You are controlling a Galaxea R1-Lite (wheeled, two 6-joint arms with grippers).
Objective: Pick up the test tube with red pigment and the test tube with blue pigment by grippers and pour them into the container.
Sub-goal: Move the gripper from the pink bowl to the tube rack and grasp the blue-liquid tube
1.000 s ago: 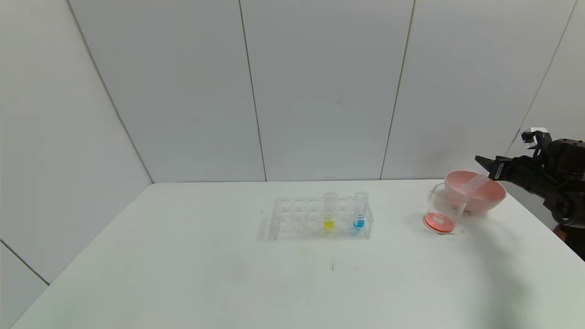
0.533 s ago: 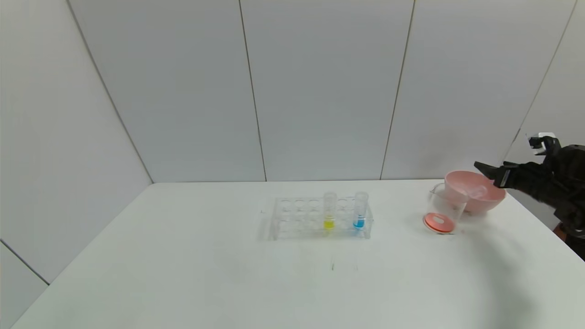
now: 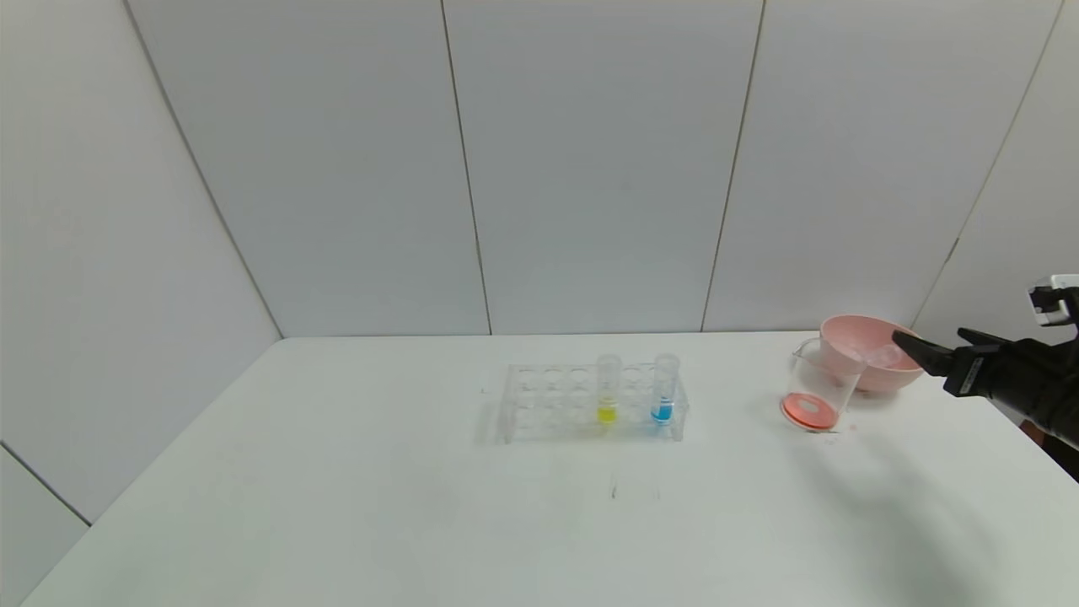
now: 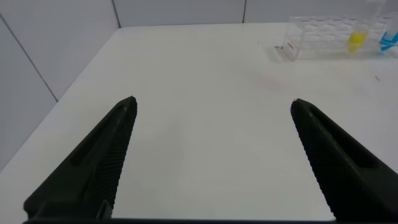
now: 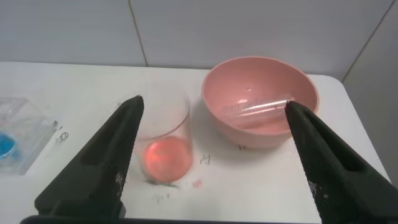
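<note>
The container, a clear beaker, stands right of the rack with red liquid in its bottom; it also shows in the right wrist view. An emptied clear tube lies inside the pink bowl. The test tube with blue pigment stands upright in the clear rack, next to a yellow tube. My right gripper is open and empty, just right of the bowl; in its own view its jaws stand wide apart. My left gripper is open and empty over bare table, left of the rack.
The pink bowl sits right behind the beaker near the table's far right corner. A small red drip marks the table by the beaker. The table's right edge runs under my right arm. White walls close the back and left.
My right gripper held the tilted tube over the beaker, then let it go into the pink bowl, opened, and drew back and to the right.
</note>
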